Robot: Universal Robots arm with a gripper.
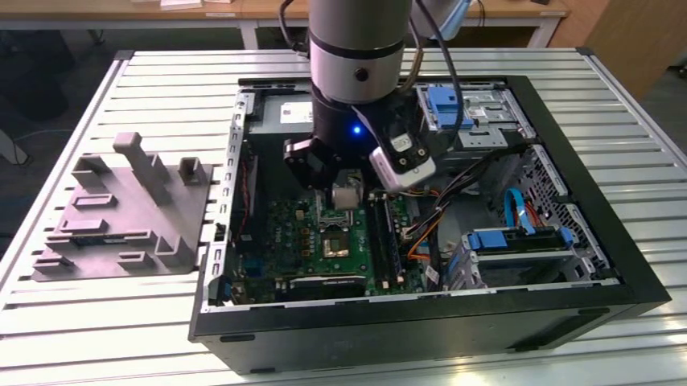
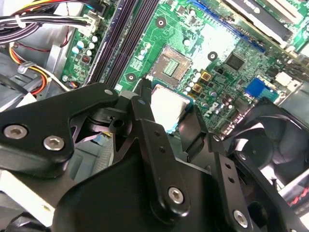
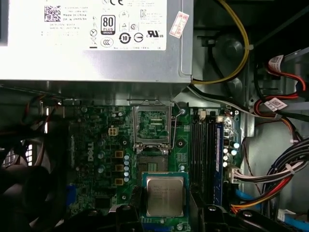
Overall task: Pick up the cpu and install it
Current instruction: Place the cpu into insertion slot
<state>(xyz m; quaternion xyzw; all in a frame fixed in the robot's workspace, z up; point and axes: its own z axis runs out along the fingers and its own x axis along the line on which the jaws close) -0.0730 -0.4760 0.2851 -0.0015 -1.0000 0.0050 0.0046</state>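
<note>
The cpu (image 3: 165, 195), a small square chip with a silvery-grey top, hangs above the green motherboard (image 3: 96, 159) inside the open computer case (image 1: 601, 273). My gripper (image 3: 165, 205) is shut on it, one black finger (image 2: 145, 108) on each of two opposite edges. In the second wrist view the cpu (image 2: 168, 104) sits just short of the open socket (image 2: 171, 63). The socket (image 3: 151, 126) with its metal frame lies a little beyond the chip in the first wrist view. In the exterior view the gripper (image 1: 346, 197) holds the cpu (image 1: 346, 193) just above the socket (image 1: 333, 240).
A grey plastic fixture (image 1: 118, 217) stands on the slatted table at the exterior view's left. The power supply (image 3: 91, 38), memory slots (image 3: 205, 150), cable bundles (image 3: 285, 183) and a black fan (image 2: 270, 140) crowd the socket. A drive cage (image 1: 516, 241) fills the case's right side.
</note>
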